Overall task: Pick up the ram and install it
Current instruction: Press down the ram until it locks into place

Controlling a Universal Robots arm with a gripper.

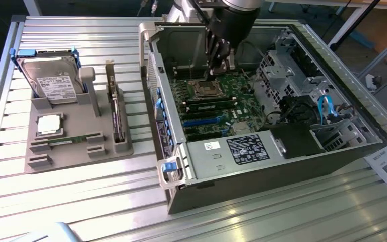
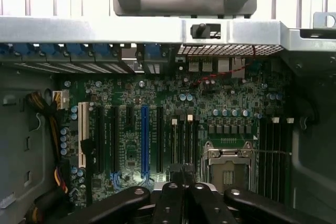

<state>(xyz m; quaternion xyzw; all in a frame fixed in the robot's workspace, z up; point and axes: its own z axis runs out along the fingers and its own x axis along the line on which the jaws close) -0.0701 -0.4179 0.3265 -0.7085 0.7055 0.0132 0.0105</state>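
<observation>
The robot's black hand [image 1: 218, 68] hung inside the open grey metal computer case [image 1: 261, 166], low over the green motherboard [image 1: 223, 98] and just beside the square silver CPU socket [image 1: 203, 88]. In the wrist view the hand [image 2: 182, 174] showed its two dark fingertips pressed together with no gap, closed on nothing that I could see. The fingertips sat over the row of narrow black memory slots [image 2: 184, 142] next to the CPU socket [image 2: 227, 163].

On the slatted aluminium bench [image 1: 79, 201], well apart from the case toward the exterior view's left, stood a grey plastic parts holder [image 1: 72, 151]. It carried a silver hard drive with a white label [image 1: 52, 80] standing tilted at its far end, a square silver CPU chip [image 1: 49, 124] lying flat in the middle, and a dark expansion card [image 1: 115, 111] standing on edge along its side nearest the case.
</observation>
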